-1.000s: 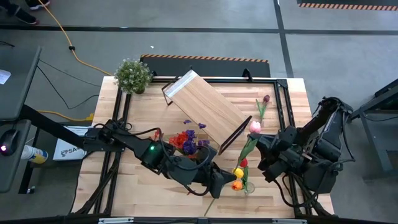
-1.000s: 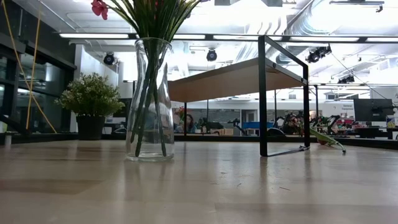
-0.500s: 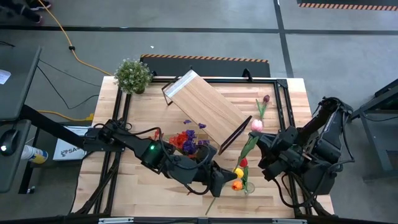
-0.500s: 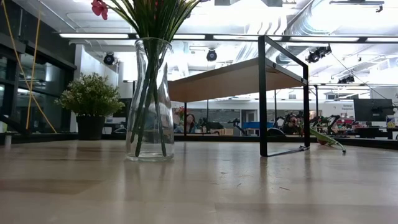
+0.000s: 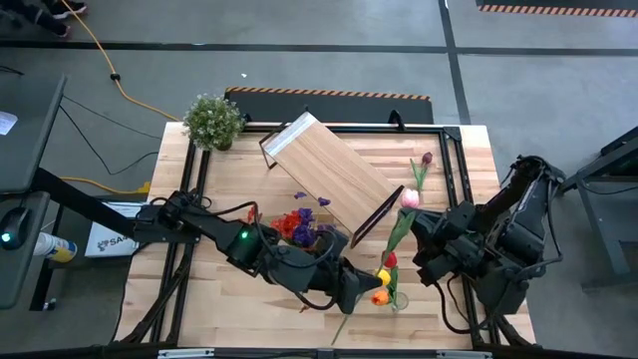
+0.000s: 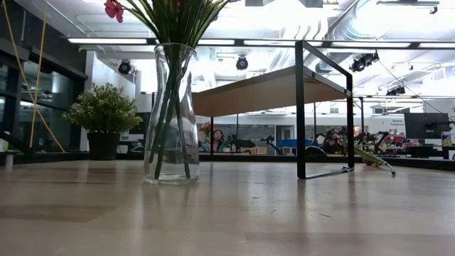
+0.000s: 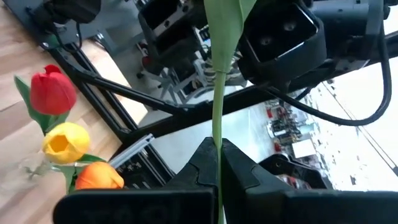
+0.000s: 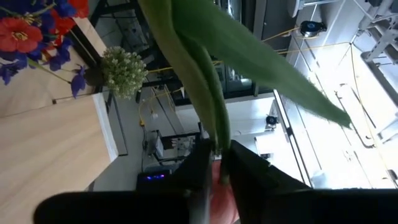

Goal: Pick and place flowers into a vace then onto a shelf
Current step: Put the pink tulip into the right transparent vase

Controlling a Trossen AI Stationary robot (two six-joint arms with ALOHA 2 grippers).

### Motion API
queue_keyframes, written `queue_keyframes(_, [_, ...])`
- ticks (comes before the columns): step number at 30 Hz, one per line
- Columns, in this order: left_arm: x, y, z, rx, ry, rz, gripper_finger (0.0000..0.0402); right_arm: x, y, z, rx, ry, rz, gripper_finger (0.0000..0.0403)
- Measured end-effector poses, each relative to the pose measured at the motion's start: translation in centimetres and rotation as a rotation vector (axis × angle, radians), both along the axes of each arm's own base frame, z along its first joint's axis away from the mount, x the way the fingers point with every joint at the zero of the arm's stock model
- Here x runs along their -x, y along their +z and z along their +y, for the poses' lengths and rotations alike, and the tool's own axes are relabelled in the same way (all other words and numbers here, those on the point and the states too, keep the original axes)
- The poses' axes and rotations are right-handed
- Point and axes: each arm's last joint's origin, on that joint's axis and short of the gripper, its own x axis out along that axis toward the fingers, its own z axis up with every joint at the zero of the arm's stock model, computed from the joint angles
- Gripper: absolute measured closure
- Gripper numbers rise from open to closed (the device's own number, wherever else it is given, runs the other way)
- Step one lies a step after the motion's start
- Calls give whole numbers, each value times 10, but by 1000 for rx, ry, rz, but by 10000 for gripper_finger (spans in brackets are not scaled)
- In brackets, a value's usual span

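High view shows the left pincer (image 5: pixel 351 296) clenched on the long green stem of a pink tulip (image 5: pixel 409 201) near the desk's (image 5: pixel 249 329) front edge. Right pincer (image 5: pixel 419 239) grips the same stem just under the blossom, beside the light-wood shelf (image 5: pixel 329 175).

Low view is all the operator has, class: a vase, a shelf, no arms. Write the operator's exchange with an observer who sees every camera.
Operator: What is the left end effector doing?
Observer: The left end effector is shut on a green stem.
Operator: Which flower is that?
Observer: The pink tulip. The right end effector is at the same stem, nearer the bloom.
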Motion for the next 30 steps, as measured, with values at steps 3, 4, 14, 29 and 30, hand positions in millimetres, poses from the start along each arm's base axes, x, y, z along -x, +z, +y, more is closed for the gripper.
queue_keyframes(3, [0, 0, 0, 1, -4, 0, 369, 0, 0, 0, 2, 0, 1, 322])
queue_keyframes(4, [0, 0, 0, 1, -4, 0, 369, 0, 0, 0, 1, -1, 1, 309])
queue_keyframes(14, [0, -2, 0, -17, 7, 20, 369, 7, 1, 6, -30, 0, -42, 207])
queue_keyframes(29, [1, -5, 4, -140, 101, 35, 369, 35, 6, 32, -214, 135, -161, 189])
queue_keyframes(30, [1, -5, 4, -148, 105, 33, 369, 37, 7, 34, -234, 145, -173, 189])
